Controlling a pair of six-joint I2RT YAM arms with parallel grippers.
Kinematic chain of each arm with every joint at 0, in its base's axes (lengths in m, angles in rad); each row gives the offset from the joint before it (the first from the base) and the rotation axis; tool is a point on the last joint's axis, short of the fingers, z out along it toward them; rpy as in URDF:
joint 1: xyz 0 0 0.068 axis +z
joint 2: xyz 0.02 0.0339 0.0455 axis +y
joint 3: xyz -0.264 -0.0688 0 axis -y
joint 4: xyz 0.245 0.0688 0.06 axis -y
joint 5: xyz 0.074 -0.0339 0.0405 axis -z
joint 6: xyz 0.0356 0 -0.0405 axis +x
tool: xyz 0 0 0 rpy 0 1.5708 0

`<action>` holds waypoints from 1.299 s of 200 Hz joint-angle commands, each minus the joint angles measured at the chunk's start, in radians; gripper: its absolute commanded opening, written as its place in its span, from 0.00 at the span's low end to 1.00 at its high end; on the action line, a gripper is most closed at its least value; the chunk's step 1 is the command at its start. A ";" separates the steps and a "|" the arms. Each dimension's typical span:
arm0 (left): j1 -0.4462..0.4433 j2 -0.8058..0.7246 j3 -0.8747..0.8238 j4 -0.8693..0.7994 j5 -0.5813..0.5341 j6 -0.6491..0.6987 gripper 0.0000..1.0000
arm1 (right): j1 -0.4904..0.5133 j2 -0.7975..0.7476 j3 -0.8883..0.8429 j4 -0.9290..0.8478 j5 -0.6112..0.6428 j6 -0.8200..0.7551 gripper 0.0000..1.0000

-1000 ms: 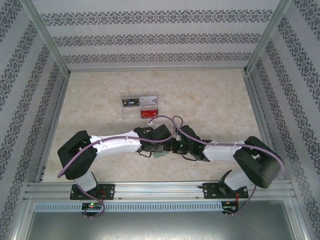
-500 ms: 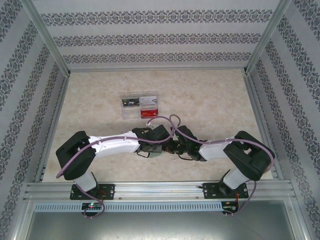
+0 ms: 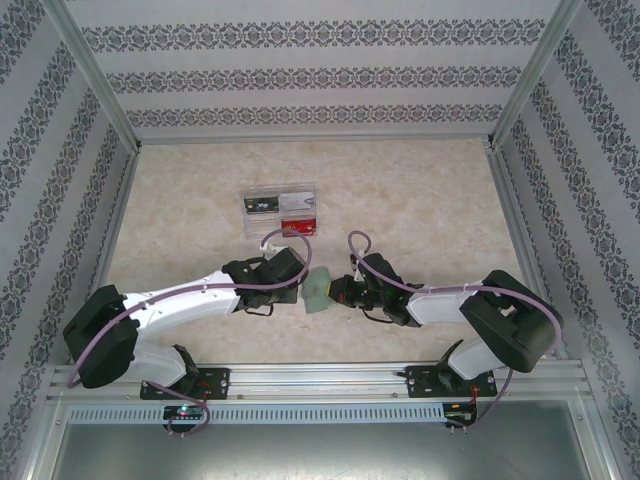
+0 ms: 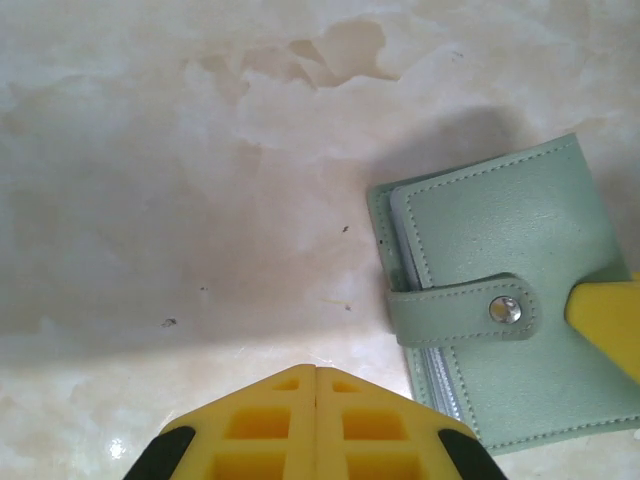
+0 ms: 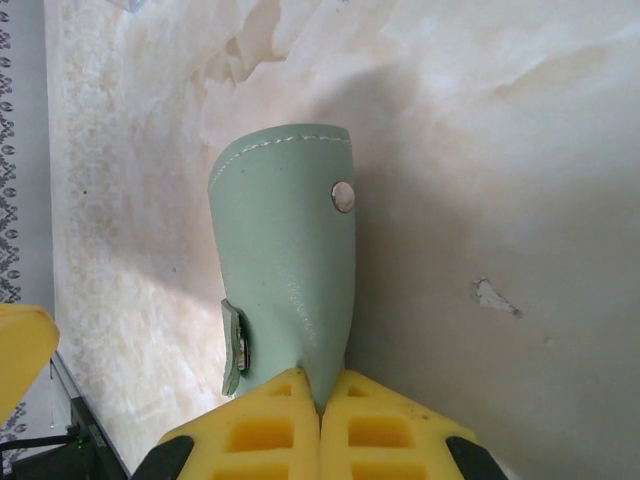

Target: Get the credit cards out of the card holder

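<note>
The card holder [image 3: 318, 290], snapped shut at the centre of the tabletop [image 3: 420, 190], is pinched by the right hand [image 5: 320, 385] and reaches toward its 12 o'clock; the left hand [image 4: 316, 378], pressed together and empty, has it at 2 o'clock.

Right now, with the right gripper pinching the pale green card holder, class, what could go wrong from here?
1. The right gripper pinches only one edge of the pale green stitched card holder, so it may swing or slip free.
2. Its snap strap looks fastened, so nothing can come out yet; tugging would probably drag the whole holder over the marbled beige table.
3. The left gripper is shut and apart from the holder; it must open before helping.
</note>
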 commanded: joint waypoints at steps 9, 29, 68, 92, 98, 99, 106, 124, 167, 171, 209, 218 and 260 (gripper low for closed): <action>0.006 0.007 0.002 0.071 0.058 0.029 0.11 | 0.017 -0.021 -0.009 -0.030 0.041 -0.022 0.00; 0.004 0.039 0.002 0.160 0.125 0.039 0.29 | 0.042 -0.029 -0.001 -0.022 0.050 -0.032 0.00; -0.012 0.133 0.042 0.224 0.193 0.065 0.41 | 0.066 -0.034 0.018 -0.033 0.060 -0.042 0.00; -0.017 0.182 0.068 0.223 0.201 0.071 0.44 | 0.066 -0.034 0.015 -0.030 0.061 -0.039 0.00; -0.019 0.189 0.071 0.227 0.204 0.071 0.44 | 0.068 -0.035 0.013 -0.028 0.062 -0.039 0.00; -0.019 0.190 0.071 0.227 0.204 0.071 0.44 | 0.069 -0.034 0.013 -0.029 0.062 -0.039 0.00; -0.018 0.197 0.072 0.229 0.205 0.072 0.45 | 0.068 -0.034 0.012 -0.028 0.064 -0.038 0.00; -0.020 0.216 0.080 0.222 0.201 0.072 0.48 | 0.068 -0.034 0.009 -0.028 0.066 -0.035 0.00; -0.029 0.273 0.103 0.158 0.138 0.075 0.49 | 0.068 -0.034 0.009 -0.027 0.064 -0.034 0.00; -0.030 0.280 0.110 0.143 0.127 0.074 0.48 | 0.068 -0.034 0.009 -0.025 0.065 -0.034 0.00; -0.040 0.329 0.161 0.010 -0.002 0.076 0.37 | 0.069 -0.043 0.010 -0.029 0.066 -0.032 0.00; -0.040 0.337 0.164 -0.007 -0.021 0.073 0.36 | 0.068 -0.048 0.007 -0.033 0.067 -0.033 0.00; -0.040 0.335 0.159 -0.032 -0.054 0.062 0.12 | 0.068 -0.064 0.006 -0.047 0.074 -0.033 0.00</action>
